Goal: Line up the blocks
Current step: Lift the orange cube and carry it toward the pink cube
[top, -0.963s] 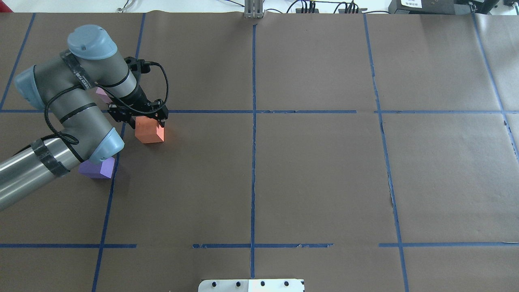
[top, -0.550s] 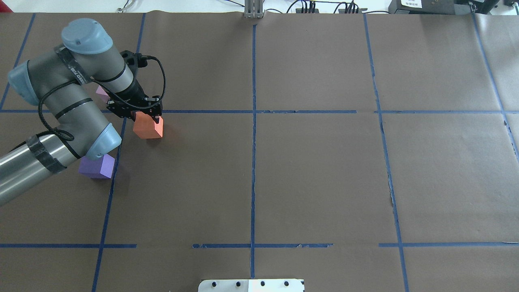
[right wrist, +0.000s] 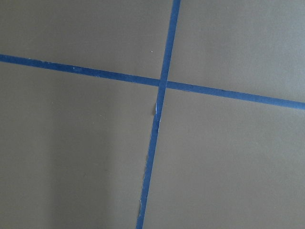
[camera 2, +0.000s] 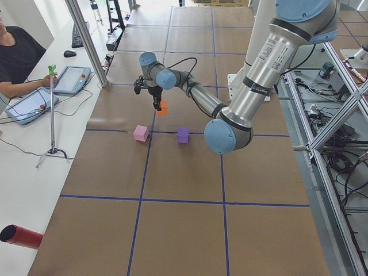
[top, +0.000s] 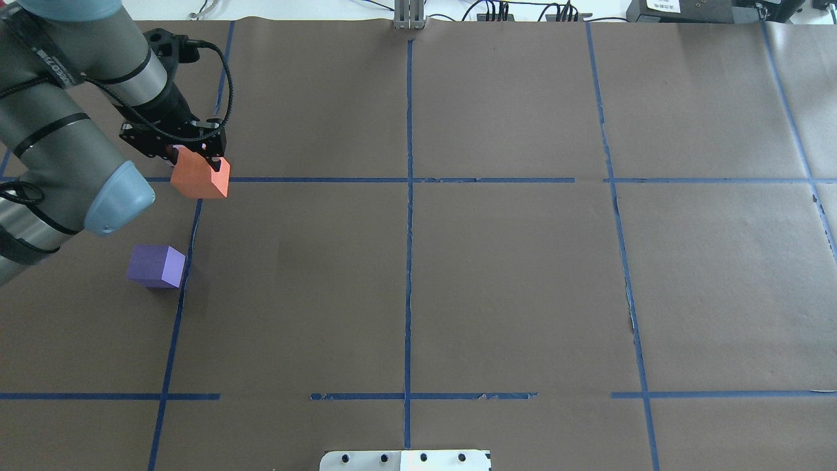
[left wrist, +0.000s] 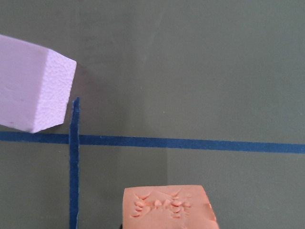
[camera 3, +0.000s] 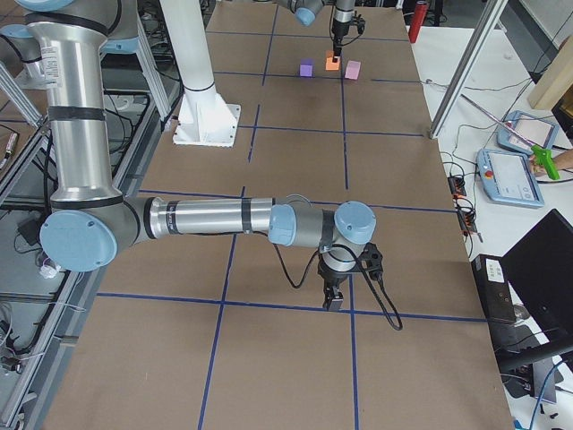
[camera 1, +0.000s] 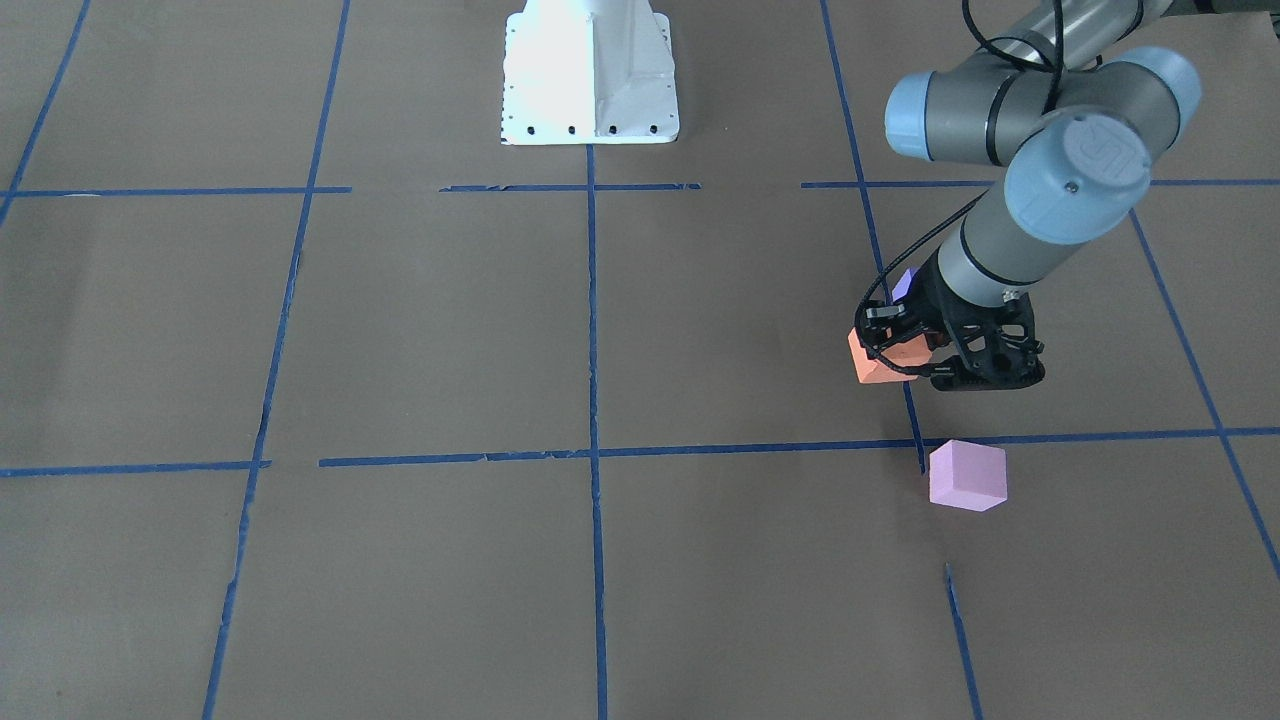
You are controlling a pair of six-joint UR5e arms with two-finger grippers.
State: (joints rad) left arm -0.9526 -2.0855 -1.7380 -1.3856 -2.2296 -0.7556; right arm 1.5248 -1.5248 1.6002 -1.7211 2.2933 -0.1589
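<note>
My left gripper point(top: 194, 159) is shut on the orange block point(top: 200, 178) and holds it above the table, over a blue tape crossing. The left wrist view shows the orange block point(left wrist: 167, 208) at the bottom, with the pink-lilac block point(left wrist: 33, 90) on the table below at the upper left. The pink-lilac block point(camera 1: 966, 476) sits just past the tape line; in the overhead view the gripper hides it. The purple block point(top: 157, 265) rests on the table nearer the robot. My right gripper point(camera 3: 333, 300) hangs low over bare paper far from the blocks; I cannot tell if it is open.
Brown paper with a blue tape grid point(top: 409, 216) covers the table. The white robot base plate point(camera 1: 590, 70) is at the robot's edge. A metal post point(top: 409, 14) stands at the far edge. An operator with tablets point(camera 2: 34, 100) sits beyond the table.
My left gripper has lifted the orange block off the table, nearly straight up. The arm no longer covers the purple block.
</note>
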